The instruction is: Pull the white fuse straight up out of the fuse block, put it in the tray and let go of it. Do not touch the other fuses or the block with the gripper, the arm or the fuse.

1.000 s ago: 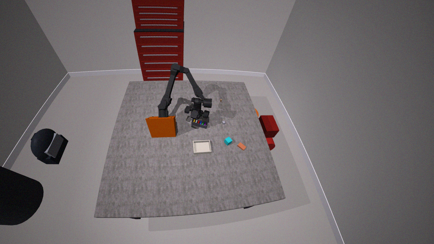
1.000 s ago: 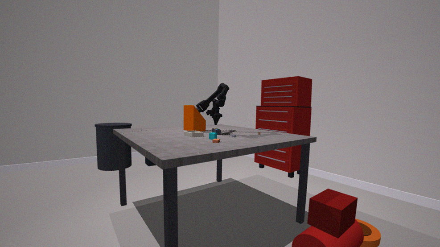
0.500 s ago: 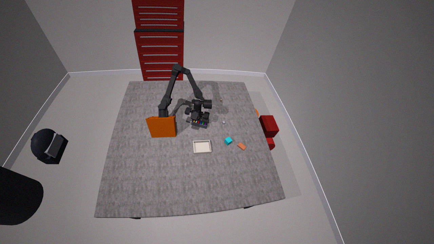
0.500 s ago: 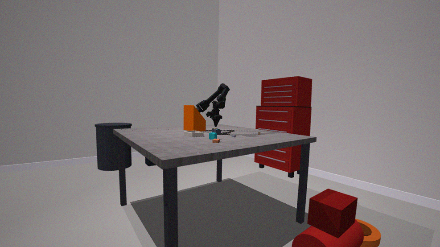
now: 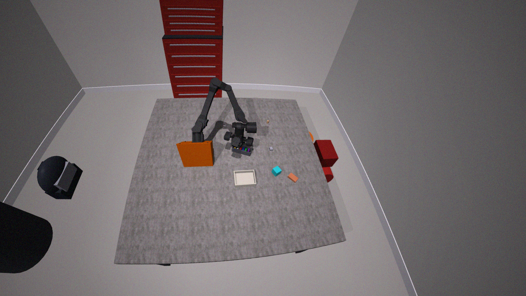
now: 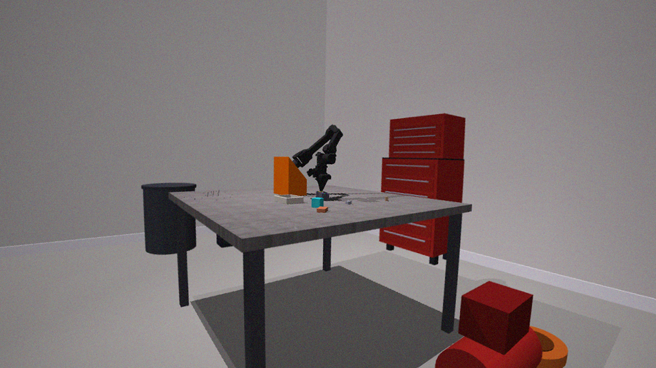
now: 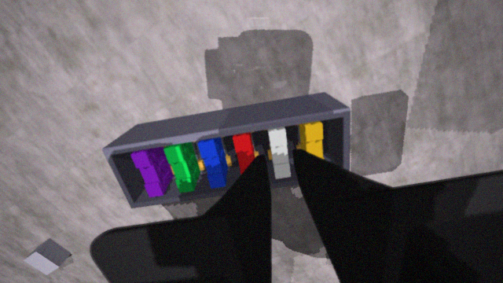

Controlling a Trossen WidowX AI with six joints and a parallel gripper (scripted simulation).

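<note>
The grey fuse block [image 7: 236, 118] [image 5: 242, 151] lies on the table and holds purple, green, blue, red, white and yellow fuses in a row. The white fuse [image 7: 279, 143] stands upright in its slot between the red fuse [image 7: 243, 147] and the yellow fuse [image 7: 311, 135]. My gripper [image 7: 279, 159] [image 5: 241, 144] [image 6: 321, 187] hangs just above the block, open only a narrow gap. Its two black fingertips sit on either side of the white fuse's top, with a slit showing at each side. The white tray [image 5: 245, 171] [image 6: 295, 200] lies empty nearer the front of the table.
The arm's orange base box [image 5: 195, 153] stands left of the block. A cyan cube [image 5: 276, 170], an orange block [image 5: 292, 177], a small grey cube [image 5: 271, 148] [image 7: 43, 259] and a tiny tan piece [image 5: 268, 120] lie to the right. A red tool chest [image 5: 192, 47] stands behind the table.
</note>
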